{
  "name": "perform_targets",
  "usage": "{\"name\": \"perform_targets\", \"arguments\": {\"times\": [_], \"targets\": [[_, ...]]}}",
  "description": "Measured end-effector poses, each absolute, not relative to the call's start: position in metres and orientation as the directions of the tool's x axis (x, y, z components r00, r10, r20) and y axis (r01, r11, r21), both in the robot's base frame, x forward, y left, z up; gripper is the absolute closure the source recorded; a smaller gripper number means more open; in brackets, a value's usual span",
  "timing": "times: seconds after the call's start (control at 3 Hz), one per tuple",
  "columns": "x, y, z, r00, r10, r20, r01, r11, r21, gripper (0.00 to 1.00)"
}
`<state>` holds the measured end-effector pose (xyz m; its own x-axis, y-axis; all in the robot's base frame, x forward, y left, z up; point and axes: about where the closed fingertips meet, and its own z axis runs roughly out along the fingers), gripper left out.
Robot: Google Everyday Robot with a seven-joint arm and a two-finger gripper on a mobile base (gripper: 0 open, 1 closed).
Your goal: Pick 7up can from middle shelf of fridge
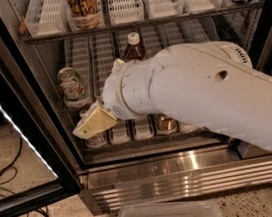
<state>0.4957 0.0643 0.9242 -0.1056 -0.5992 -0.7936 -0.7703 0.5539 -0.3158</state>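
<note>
Jaws hover just below-right of the 7up can point(71, 86), near it.

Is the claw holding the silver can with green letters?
No, the 7up can stands upright on the middle shelf, with the claw lower, just beneath it.
</note>
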Motion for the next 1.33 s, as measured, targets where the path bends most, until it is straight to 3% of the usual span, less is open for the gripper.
{"name": "perform_targets", "arguments": {"times": [0.33,1.0,1.33], "targets": [[0.502,0.059,0.920,-0.115,-0.566,-0.816,-0.727,0.608,-0.319,0.00],[0.490,0.007,0.933,-0.045,-0.477,-0.878,-0.518,0.762,-0.388,0.00],[0.496,0.016,0.952,-0.017,-0.354,-0.935,-0.495,0.815,-0.300,0.00]]}}
